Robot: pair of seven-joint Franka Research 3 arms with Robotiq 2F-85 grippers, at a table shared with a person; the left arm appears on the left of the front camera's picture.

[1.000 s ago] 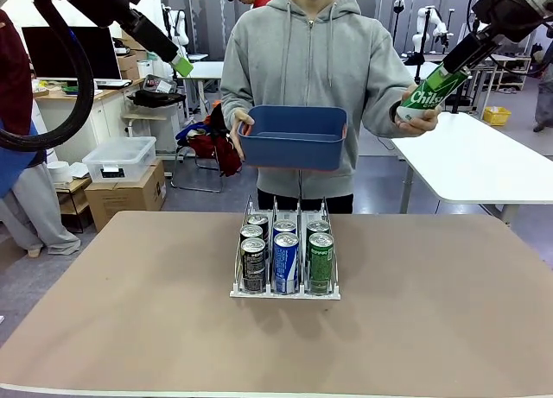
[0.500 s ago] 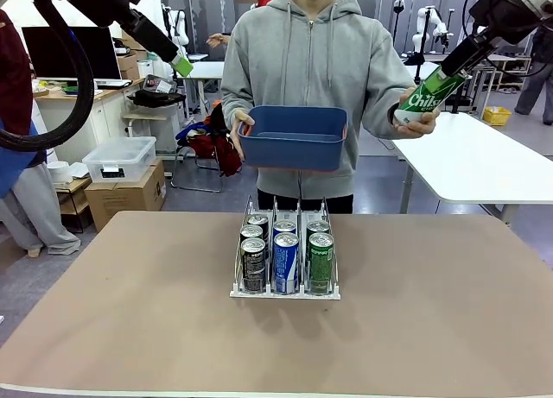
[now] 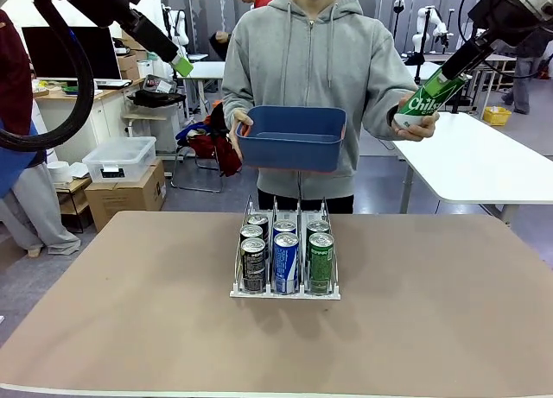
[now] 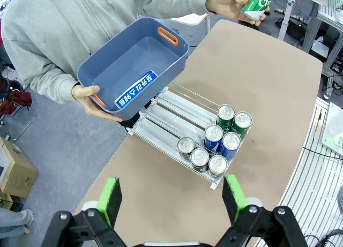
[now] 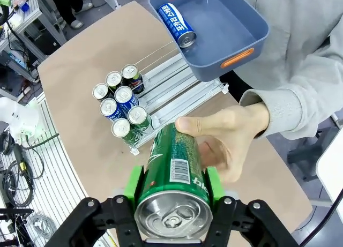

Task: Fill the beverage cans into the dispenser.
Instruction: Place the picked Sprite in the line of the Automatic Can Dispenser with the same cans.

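The dispenser [image 3: 285, 290] stands mid-table with several cans: black ones [image 3: 253, 265] in its left lane, blue-and-white [image 3: 285, 262] in the middle, green [image 3: 320, 261] on the right. High at the right, my right gripper [image 3: 442, 80] is shut on a green can [image 3: 422, 104], its green pads [image 5: 133, 184] on both sides of the can [image 5: 174, 172]. The person's hand [image 5: 228, 137] still clasps this can too. My left gripper [image 4: 172, 197] hangs open high at the left, holding nothing.
The person stands at the far edge and holds a dark blue tub [image 3: 292, 137] at chest height with the other hand [image 4: 90, 98]. One blue-and-white can [image 5: 176, 23] lies in the tub [image 5: 244, 27]. A white table [image 3: 475, 161] stands at the right.
The green can, held by the hand and my right gripper, has tilted and shifted very slightly. The left arm, the tub and the dispenser have stayed put.
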